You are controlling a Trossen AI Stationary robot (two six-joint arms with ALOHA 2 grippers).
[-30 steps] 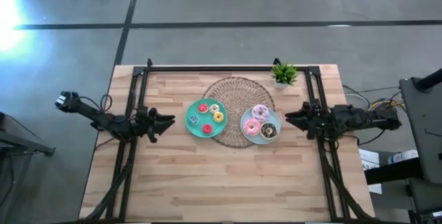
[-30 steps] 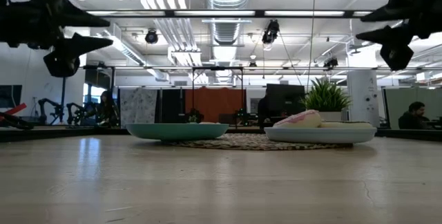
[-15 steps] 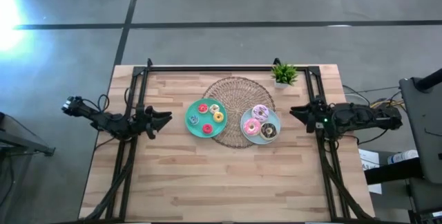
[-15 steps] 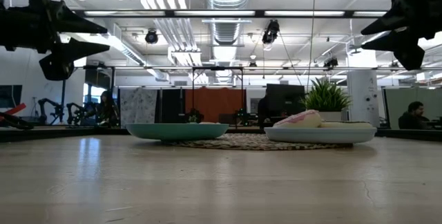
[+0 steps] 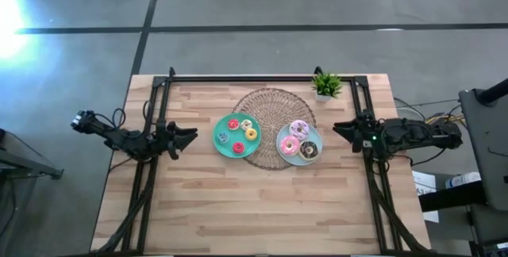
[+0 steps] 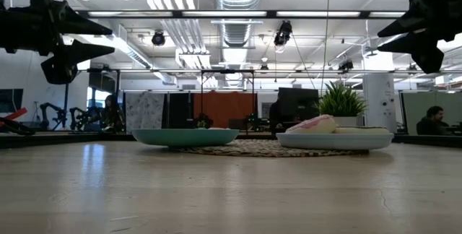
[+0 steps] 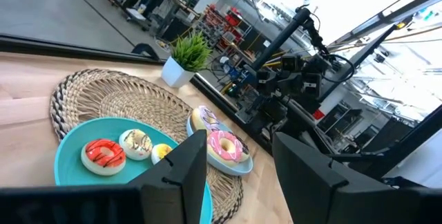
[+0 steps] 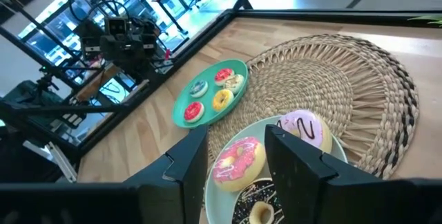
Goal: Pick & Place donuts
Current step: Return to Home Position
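Observation:
Several tiny donuts (red (image 5: 232, 124), cream, yellow (image 5: 251, 135), blue (image 5: 223, 137), red) lie on a teal plate (image 5: 219, 147). A lilac donut (image 5: 298, 128), a pink donut (image 5: 290, 146) and a chocolate donut (image 5: 309, 151) lie on a light-blue plate (image 5: 317, 140). Both plates rest on a round woven mat (image 5: 274, 102). My left gripper (image 5: 191, 136) hovers open, left of the teal plate and above the table. My right gripper (image 5: 336, 128) hovers open, right of the light-blue plate. Both show high up in the low view, my left gripper (image 6: 108, 36) and my right gripper (image 6: 386, 35).
A small potted plant (image 5: 325, 85) stands near the table's far edge, behind the light-blue plate. Black frame rails (image 5: 159, 106) run along the table's left, right and far sides. Bare wood (image 5: 262, 209) stretches in front of the plates.
Both grippers have drawn back a little from the plates, the left toward the table's left edge and the right toward its right edge. For the last half second they have kept still. The donuts and plates have not moved.

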